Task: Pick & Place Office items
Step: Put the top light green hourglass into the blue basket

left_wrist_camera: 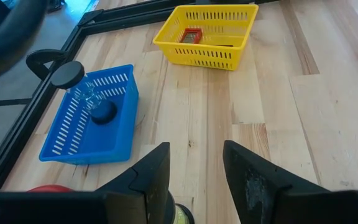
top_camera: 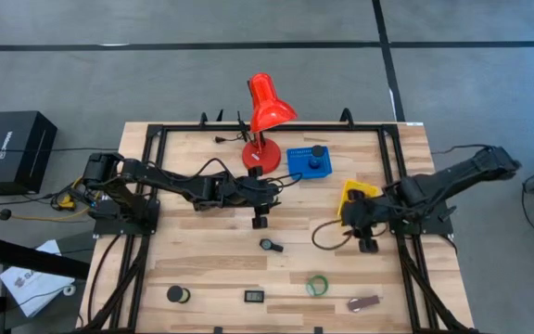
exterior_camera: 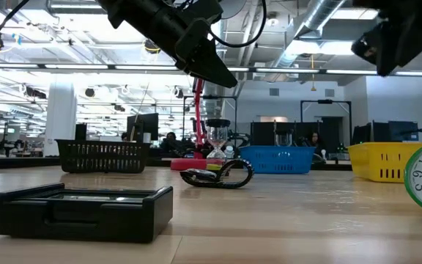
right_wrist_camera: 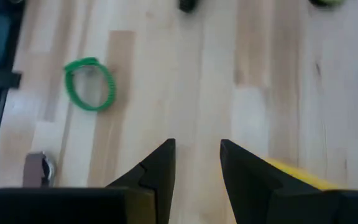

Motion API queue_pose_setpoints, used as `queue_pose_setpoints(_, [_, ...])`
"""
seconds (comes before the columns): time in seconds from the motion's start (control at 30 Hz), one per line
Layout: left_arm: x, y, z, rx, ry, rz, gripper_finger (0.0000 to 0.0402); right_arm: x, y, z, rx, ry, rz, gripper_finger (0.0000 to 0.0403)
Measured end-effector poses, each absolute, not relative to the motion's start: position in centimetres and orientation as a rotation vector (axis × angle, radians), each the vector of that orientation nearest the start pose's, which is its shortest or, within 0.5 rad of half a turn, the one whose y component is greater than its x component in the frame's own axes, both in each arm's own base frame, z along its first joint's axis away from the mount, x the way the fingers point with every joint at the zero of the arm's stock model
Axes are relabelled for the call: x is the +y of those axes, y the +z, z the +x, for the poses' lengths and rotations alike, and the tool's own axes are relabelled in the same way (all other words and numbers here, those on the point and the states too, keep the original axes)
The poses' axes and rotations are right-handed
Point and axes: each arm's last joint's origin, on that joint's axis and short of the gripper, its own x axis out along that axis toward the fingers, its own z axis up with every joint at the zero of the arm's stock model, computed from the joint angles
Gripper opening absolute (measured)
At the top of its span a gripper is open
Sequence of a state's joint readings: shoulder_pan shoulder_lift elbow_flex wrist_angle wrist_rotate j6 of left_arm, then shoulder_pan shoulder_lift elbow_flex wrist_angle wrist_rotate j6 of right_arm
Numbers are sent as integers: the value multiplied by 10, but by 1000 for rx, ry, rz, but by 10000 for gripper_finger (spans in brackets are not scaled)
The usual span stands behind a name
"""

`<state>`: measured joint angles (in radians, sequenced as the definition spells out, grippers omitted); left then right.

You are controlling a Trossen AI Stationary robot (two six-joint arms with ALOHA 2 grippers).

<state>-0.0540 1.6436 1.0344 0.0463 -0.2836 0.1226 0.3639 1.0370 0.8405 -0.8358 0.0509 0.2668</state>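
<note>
High view: left gripper (top_camera: 260,221) hangs over the wooden bench (top_camera: 202,269) centre, jaws apart, nothing between them. Right gripper (top_camera: 368,246) sits at 6 o'clock of the yellow mesh tray (top_camera: 355,197), jaws apart, empty. Green tape ring (top_camera: 317,286), small black oblong (top_camera: 254,297), maroon oblong (top_camera: 364,303) and black roll (top_camera: 175,294) lie along the near edge (all loose).

Low view: black box-shaped piece (exterior_camera: 83,210) in the foreground.

Left wrist view: blue mesh tray (left_wrist_camera: 92,118) holds a dark round piece (left_wrist_camera: 104,112).

Right wrist view: the green ring lies apart from the fingers (right_wrist_camera: 160,171).
</note>
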Motion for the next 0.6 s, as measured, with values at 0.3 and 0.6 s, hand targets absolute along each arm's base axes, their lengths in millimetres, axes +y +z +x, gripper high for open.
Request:
queue_pose_setpoints(0.3, [-13, 225, 355, 567, 190, 193, 143, 54, 233, 164, 906, 162, 25, 118])
queue_pose_setpoints(0.6, [-13, 226, 355, 560, 190, 196, 143, 24, 207, 170, 492, 62, 4, 118])
